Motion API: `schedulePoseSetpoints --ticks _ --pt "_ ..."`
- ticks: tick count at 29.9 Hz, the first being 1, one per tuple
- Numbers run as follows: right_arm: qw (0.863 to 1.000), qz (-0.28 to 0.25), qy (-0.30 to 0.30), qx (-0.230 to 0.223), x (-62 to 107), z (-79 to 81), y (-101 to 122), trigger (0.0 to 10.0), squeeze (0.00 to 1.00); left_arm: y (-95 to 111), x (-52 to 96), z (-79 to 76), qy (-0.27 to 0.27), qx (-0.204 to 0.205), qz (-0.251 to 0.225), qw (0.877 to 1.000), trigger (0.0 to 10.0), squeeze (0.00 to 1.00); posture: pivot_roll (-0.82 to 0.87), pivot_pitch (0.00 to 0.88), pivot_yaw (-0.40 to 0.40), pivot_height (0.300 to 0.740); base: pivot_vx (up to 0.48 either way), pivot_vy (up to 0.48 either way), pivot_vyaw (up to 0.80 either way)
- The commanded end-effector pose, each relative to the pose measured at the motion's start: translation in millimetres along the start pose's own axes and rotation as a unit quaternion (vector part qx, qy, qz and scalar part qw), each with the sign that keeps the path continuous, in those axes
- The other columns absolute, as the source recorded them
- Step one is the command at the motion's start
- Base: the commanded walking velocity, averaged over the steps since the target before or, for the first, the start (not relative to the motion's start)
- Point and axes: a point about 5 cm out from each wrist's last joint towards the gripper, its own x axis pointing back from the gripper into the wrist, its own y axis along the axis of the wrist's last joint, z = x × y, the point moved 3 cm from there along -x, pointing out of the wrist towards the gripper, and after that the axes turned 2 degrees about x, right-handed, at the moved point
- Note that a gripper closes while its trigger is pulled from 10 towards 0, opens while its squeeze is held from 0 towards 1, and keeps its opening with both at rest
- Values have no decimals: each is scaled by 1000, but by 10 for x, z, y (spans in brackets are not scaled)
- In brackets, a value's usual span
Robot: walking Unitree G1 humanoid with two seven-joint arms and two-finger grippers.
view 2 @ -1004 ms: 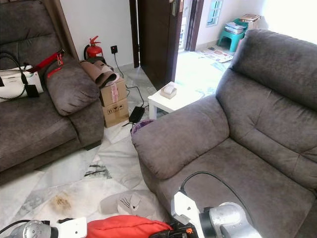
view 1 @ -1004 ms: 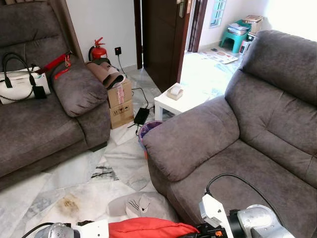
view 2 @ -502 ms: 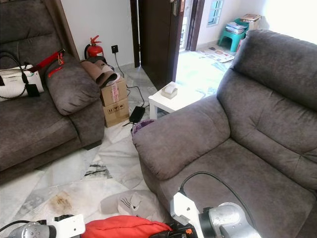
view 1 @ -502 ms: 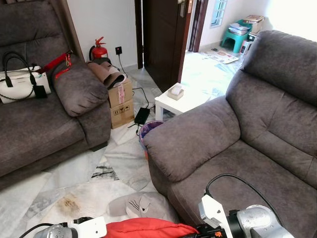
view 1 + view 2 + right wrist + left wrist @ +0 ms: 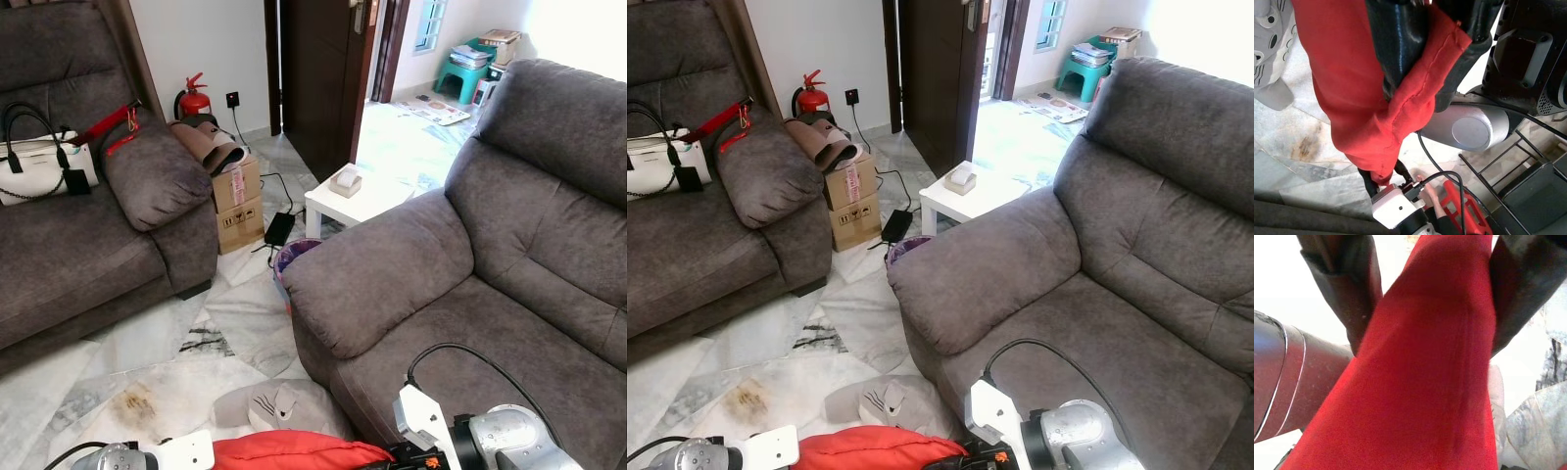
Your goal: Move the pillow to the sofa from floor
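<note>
The red pillow (image 5: 294, 452) is held up low in front of the robot, between its two arms. It is off the floor and not yet on the sofa (image 5: 509, 294). The sofa is big and grey, and it is on the robot's right. Its fat arm rest (image 5: 377, 274) is just past the pillow.

The left hand (image 5: 1430, 293) has its two black fingers (image 5: 1344, 284) on either side of the red cloth. They stand wide open with the pillow between them. The right hand's black fingers (image 5: 1398, 44) squeeze a folded edge of the pillow, and the rest of the red cloth hangs down from them. The silver right arm (image 5: 509, 441) with a black cable sits over the sofa seat.

A grey soft toy with a little face (image 5: 274, 403) lies on the pale marble floor (image 5: 147, 362), just past the pillow and beside the sofa.

A second grey sofa (image 5: 88, 235) is on the robot's left. A white handbag (image 5: 44, 166) with black handles sits on it, next to a red strap (image 5: 108, 125).

Farther back there are two cardboard boxes (image 5: 238, 201), one on top of the other, with something rolled up lying on top. A red fire extinguisher (image 5: 195, 98) stands by the wall behind them. A small white desk (image 5: 358, 201) with a tissue box (image 5: 345, 180) on it stands near a dark open door (image 5: 318, 78).
</note>
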Motion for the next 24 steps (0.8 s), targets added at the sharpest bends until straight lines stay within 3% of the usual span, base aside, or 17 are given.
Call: schedulePoseSetpoints --ticks 1,7,24 --pt "999 -28 13 39 -3 41 192 10000 0 -78 10 -56 -13 1 16 1000 0 0 37 83 -24 740 0 0 0" --pt "999 -27 12 38 -2 40 188 10000 0 -125 11 -120 -38 -5 30 999 0 0 36 85 -24 740 0 0 0" --pt "999 -24 11 37 2 34 175 10000 0 -57 -4 -61 -16 -48 23 998 0 0 35 86 -27 740 0 0 0"
